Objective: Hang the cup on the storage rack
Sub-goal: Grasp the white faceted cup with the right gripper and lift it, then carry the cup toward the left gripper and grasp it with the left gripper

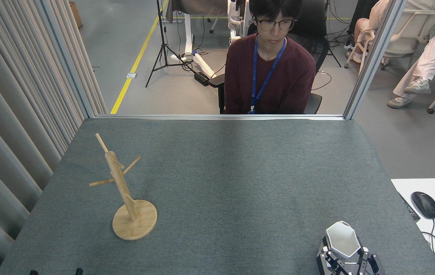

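The white faceted cup (342,237) is at the near right of the table, tipped so its hexagonal mouth faces up toward me. My right gripper (343,253) comes in from the bottom edge and is shut on the cup, with a dark finger on each side of the body. The cup's handle is hidden. The bamboo storage rack (122,191) stands upright on its round base at the near left, far from the cup, with bare pegs. Only two small dark tips of my left gripper (54,272) show at the bottom left edge.
The grey felt table (225,179) stretches between rack and cup. A person in a dark red sweater (270,76) sits behind the far edge. A curtain (15,114) lines the left side. A mouse (424,204) lies on a white desk at the right.
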### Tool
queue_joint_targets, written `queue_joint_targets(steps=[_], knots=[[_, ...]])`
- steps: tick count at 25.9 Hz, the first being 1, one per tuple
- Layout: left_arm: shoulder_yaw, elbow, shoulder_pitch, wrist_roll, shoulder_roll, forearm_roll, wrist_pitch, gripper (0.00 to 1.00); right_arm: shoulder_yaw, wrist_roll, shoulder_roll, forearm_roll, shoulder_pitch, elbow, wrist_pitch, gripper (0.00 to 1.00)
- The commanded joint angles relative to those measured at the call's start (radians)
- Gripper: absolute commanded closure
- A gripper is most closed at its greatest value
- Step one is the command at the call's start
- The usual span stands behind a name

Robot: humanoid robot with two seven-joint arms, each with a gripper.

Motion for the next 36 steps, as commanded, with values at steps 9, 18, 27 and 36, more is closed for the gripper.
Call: queue_joint_targets(steps=[9,18,27,36], knots=[[-0.313,0.079,-0.250,-0.020,-0.015,-0.222,-0.128,0.00,0.173,0.018,0.195,0.154,-0.198,-0.047,0.044,0.55],[-0.439,0.170,-0.355,-0.227,-0.032,-0.294,-0.128,0.00,0.443,0.018,0.250,0.240,-0.133,-0.133,0.103,0.55],[-0.463,0.154,-0.370,-0.244,-0.044,-0.302,-0.136,0.00,0.561,0.009,0.264,0.314,-0.093,-0.116,0.144,0.55],[-0.515,0.069,-0.362,-0.276,-0.059,-0.303,-0.137,0.00,0.570,-0.020,0.264,0.315,-0.093,-0.101,0.149,0.54]])
